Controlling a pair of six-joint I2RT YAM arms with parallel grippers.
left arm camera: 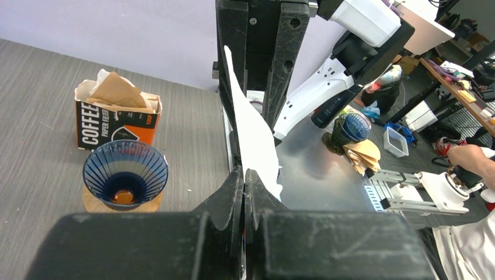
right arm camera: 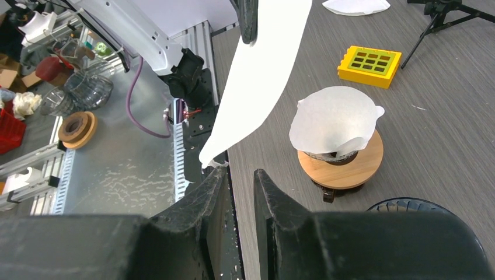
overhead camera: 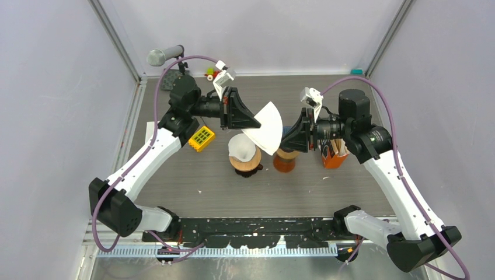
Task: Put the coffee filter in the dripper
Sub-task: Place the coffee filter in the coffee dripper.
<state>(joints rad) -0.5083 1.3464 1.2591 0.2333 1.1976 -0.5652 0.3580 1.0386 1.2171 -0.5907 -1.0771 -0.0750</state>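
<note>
My left gripper (overhead camera: 255, 123) is shut on one edge of a flat, folded white coffee filter (overhead camera: 266, 132), holding it in the air above the table's middle. In the left wrist view the coffee filter (left arm camera: 251, 131) rises edge-on from the closed jaws of that gripper (left arm camera: 244, 175). My right gripper (overhead camera: 285, 140) faces it from the right, open; the coffee filter's (right arm camera: 262, 76) lower corner hangs just past the left fingertip (right arm camera: 217, 178), not between the jaws. An empty blue glass dripper (left arm camera: 125, 172) on a wooden base stands below. A second dripper (right arm camera: 338, 153) has a white filter in it.
An orange box of brown filters (left arm camera: 117, 119) stands to the right of the blue dripper. A yellow block (overhead camera: 201, 138) lies left of the drippers, a microphone on a tripod (overhead camera: 164, 55) at the back left. A loose white paper (right arm camera: 356, 6) lies on the table's left side.
</note>
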